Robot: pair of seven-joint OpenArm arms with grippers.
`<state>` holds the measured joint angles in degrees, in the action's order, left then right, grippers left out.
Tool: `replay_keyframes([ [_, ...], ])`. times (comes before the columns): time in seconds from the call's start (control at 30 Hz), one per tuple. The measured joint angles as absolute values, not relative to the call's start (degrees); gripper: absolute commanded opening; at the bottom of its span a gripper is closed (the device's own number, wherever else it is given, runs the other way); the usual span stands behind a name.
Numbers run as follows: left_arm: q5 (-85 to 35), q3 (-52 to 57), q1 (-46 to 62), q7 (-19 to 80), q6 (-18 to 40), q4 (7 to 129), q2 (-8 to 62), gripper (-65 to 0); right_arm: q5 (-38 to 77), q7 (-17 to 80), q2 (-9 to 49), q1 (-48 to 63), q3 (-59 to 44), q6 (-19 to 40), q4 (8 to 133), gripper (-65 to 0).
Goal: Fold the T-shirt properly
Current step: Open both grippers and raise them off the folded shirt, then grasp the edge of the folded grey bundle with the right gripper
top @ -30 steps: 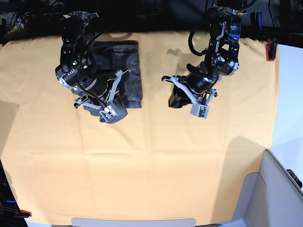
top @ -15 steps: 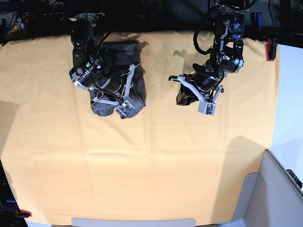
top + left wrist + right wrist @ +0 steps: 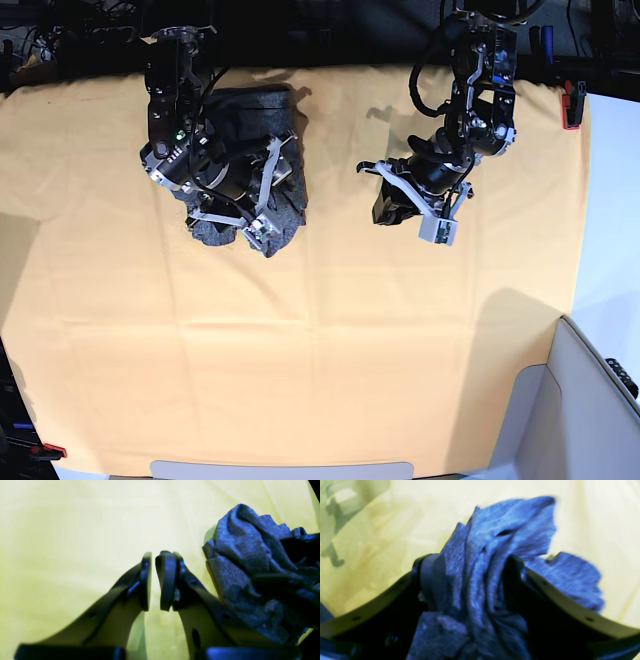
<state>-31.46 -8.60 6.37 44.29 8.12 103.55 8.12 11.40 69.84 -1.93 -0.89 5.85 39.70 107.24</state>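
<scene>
Under the parted right gripper point(image 3: 240, 215), the bunched T-shirt point(image 3: 268, 140) runs front-to-back; left gripper point(image 3: 153, 580) nearly closed.

We see a heathered dark grey T-shirt point(image 3: 285, 205) without print on a plain yellow-orange table cloth point(image 3: 300, 350), and black fingers point(image 3: 166, 580).

One grey T-shirt point(image 3: 245, 160), two robot arms, one yellow-orange table cloth point(image 3: 300, 330), two red clamps point(image 3: 571, 105).

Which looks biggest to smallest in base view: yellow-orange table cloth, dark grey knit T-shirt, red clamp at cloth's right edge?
1. yellow-orange table cloth
2. dark grey knit T-shirt, partly hidden
3. red clamp
</scene>
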Motion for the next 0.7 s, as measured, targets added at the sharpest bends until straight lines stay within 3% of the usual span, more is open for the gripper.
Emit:
replay_keyframes([
  [0.37, -31.5, -8.6, 6.4, 44.3, 8.1, 103.5, 8.1, -57.5, 11.5, 69.9, -2.0, -1.5, 5.1, 39.7, 109.8, -30.1],
  [0.53, -31.4, -8.6, 6.5, 44.3, 8.1, 103.5, 8.2, -57.5, 11.0, 69.5, -1.5, -1.9, -10.6, 40.0, 113.2, -30.7],
  [0.6, -31.4, -8.7, 6.4, 44.3, 8.1, 103.5, 8.1, -57.5, 10.5, 70.2, -1.0, -1.6, -16.6, 39.7, 113.2, -36.1],
  [0.7, -31.4, -8.7, 6.5, 44.3, 8.1, 103.5, 8.1, -57.5, 11.3, 70.1, -1.3, -1.5, -21.9, 39.7, 113.3, -50.5],
])
